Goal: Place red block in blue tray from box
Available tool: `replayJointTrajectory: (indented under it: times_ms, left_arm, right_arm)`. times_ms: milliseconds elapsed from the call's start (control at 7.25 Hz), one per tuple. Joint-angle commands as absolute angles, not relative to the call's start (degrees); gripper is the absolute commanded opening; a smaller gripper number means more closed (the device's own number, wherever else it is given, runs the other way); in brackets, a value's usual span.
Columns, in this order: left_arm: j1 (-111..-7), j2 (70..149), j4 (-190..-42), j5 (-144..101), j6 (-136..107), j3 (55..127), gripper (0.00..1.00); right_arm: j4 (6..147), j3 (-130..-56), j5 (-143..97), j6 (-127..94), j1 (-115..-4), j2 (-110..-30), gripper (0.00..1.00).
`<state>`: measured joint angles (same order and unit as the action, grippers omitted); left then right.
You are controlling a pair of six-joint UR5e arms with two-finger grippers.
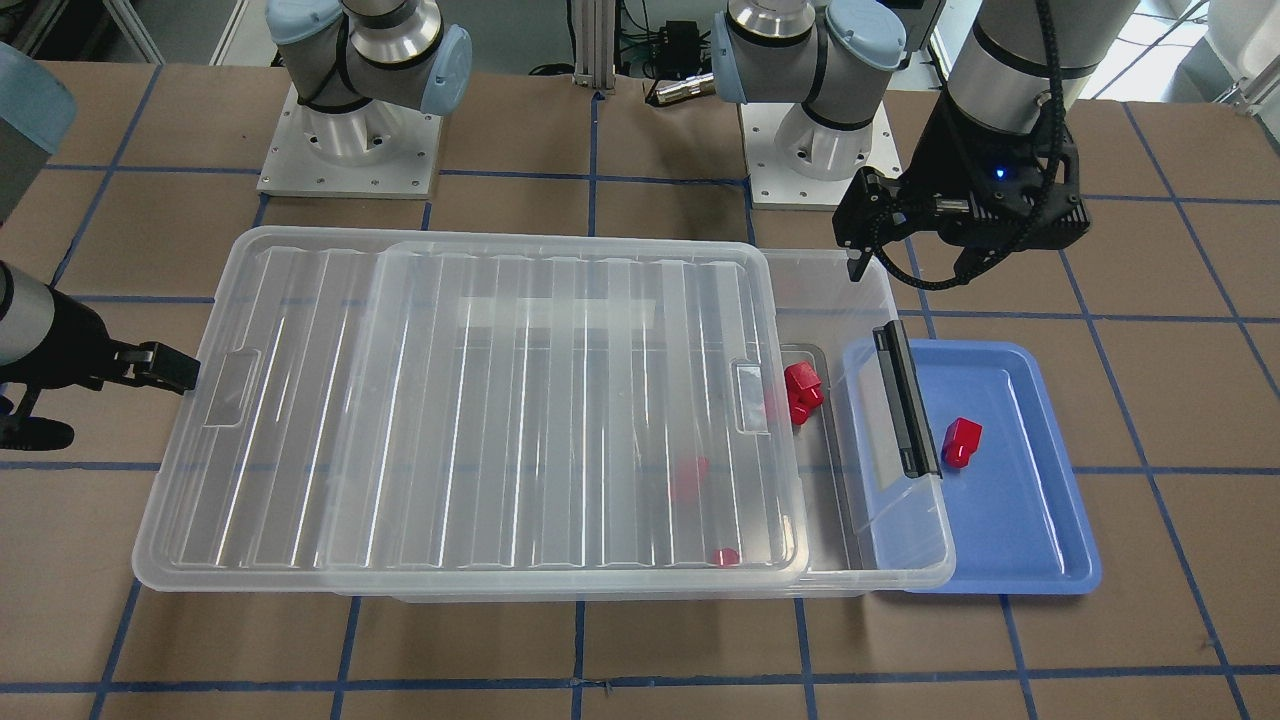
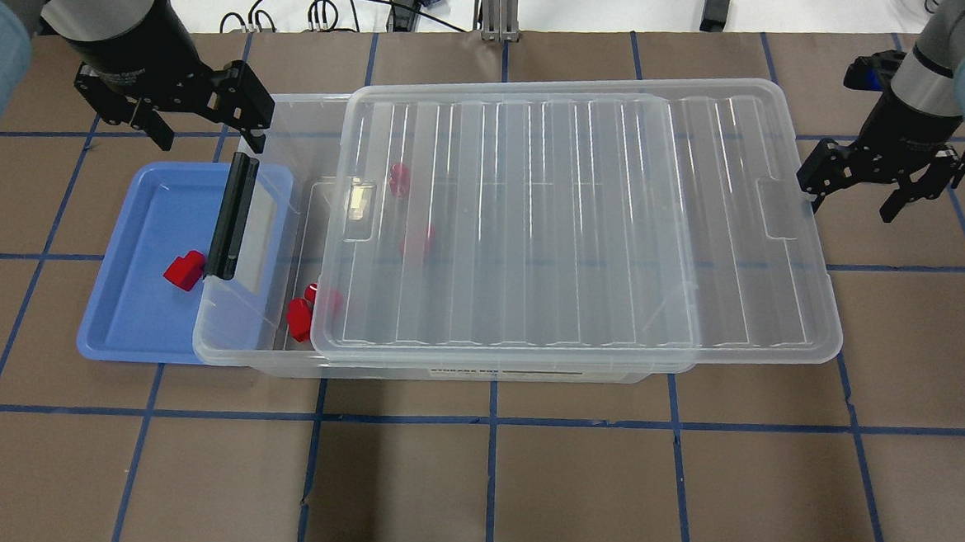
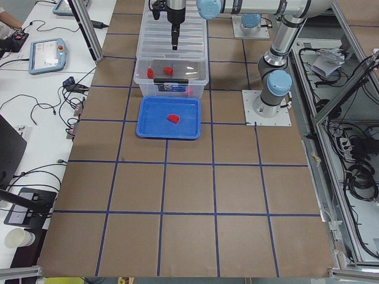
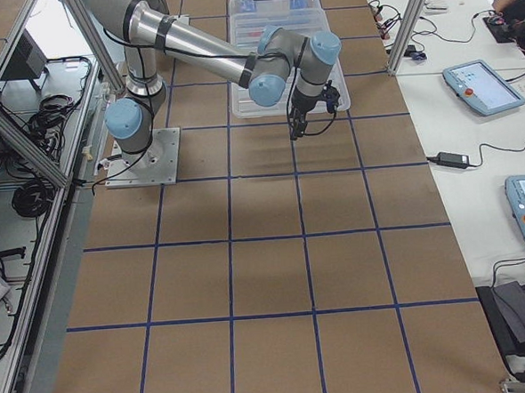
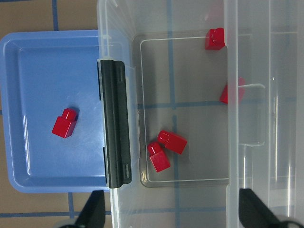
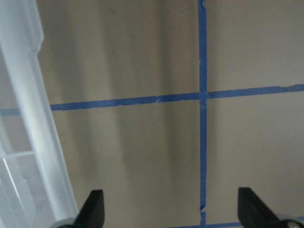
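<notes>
Blue shallow rectangular plastic tray (image 2: pixel 142 228): holds one small bright red plastic block (image 2: pixel 184 270), just beside the black latch clip (image 2: pixel 233 217). Block judged light, rigid and slick; pinch across its flat sides.
Left gripper (image 2: pixel 205 124): above the uncovered end of the clear plastic storage box (image 2: pixel 362 369), fingers spread, empty.
Spare red blocks (image 2: pixel 302 315): inside the box.
Ribbed translucent lid (image 2: pixel 535 216): offset rightward.
Box label (image 2: pixel 494 373): illegible.
Right gripper (image 2: pixel 854 200): spread, empty.

Bright even light, glare streaks on lid (image 2: pixel 534 224), soft shadows, right wrist view perhaps blurred.
</notes>
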<state>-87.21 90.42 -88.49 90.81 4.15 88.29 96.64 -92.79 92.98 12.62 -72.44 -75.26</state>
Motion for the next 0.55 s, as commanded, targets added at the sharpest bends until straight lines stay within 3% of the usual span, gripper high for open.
replayJointTrajectory:
  times_ms: [0,414]
  left_arm:
    - [-87.19,90.79,-90.09,91.05,5.35,87.28,1.0]
    - [-87.19,90.44,-90.09,90.79,6.32,88.32,1.0]
  right_arm:
    - [96.68,-92.81,92.55,9.24,-74.35,-75.32,1.0]
    - [96.77,-92.81,92.55,5.28,-77.25,-75.24,1.0]
